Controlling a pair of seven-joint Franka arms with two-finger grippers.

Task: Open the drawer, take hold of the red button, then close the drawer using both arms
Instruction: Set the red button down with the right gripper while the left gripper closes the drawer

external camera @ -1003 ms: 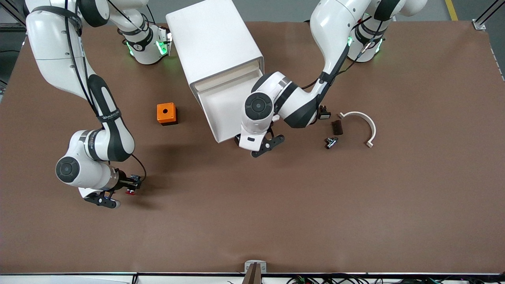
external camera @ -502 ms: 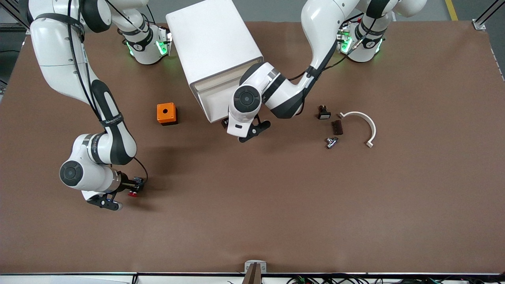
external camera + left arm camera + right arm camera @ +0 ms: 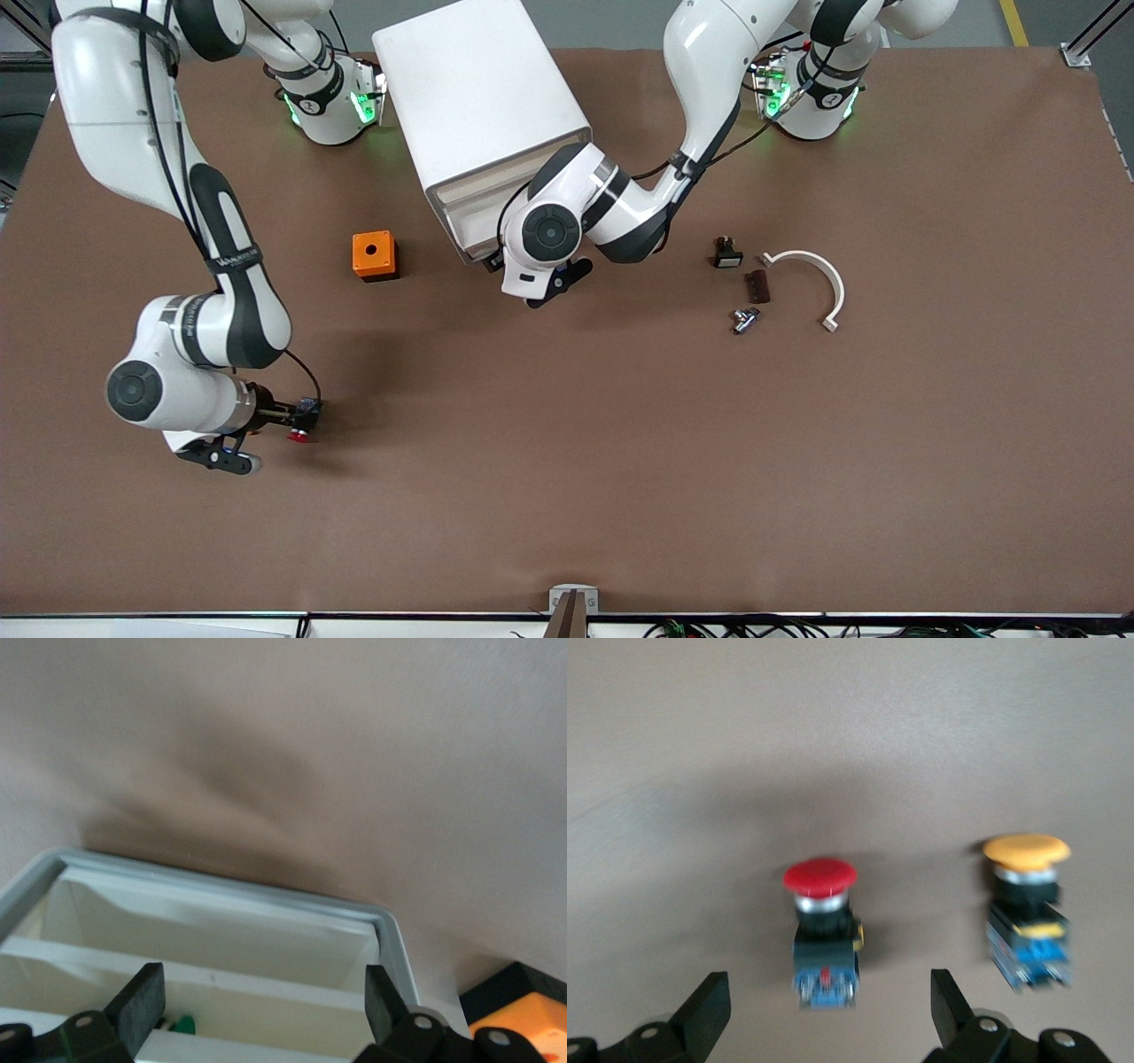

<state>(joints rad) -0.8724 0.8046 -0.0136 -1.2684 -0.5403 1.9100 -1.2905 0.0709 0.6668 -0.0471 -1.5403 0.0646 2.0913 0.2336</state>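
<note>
The red-capped button (image 3: 821, 935) lies on its side on the brown table, free between the open fingers of my right gripper (image 3: 824, 1014). In the front view, its red cap (image 3: 301, 435) shows just past my right gripper (image 3: 276, 424), near the right arm's end of the table. My left gripper (image 3: 500, 264) is open at the front of the white drawer (image 3: 462, 229), which sticks a little way out of the white cabinet (image 3: 483, 97). In the left wrist view, my left gripper (image 3: 261, 1001) hangs over the drawer's compartments (image 3: 221, 939), where a small green thing shows.
An orange-capped button (image 3: 1028, 904) lies beside the red one. An orange box with a hole (image 3: 374, 255) stands beside the cabinet. Toward the left arm's end lie a white curved piece (image 3: 824, 279), two small black parts (image 3: 726, 254) and a metal piece (image 3: 742, 319).
My left gripper has pushed the drawer from far out to almost in. My right gripper has set the red button on the table and drawn back from it.
</note>
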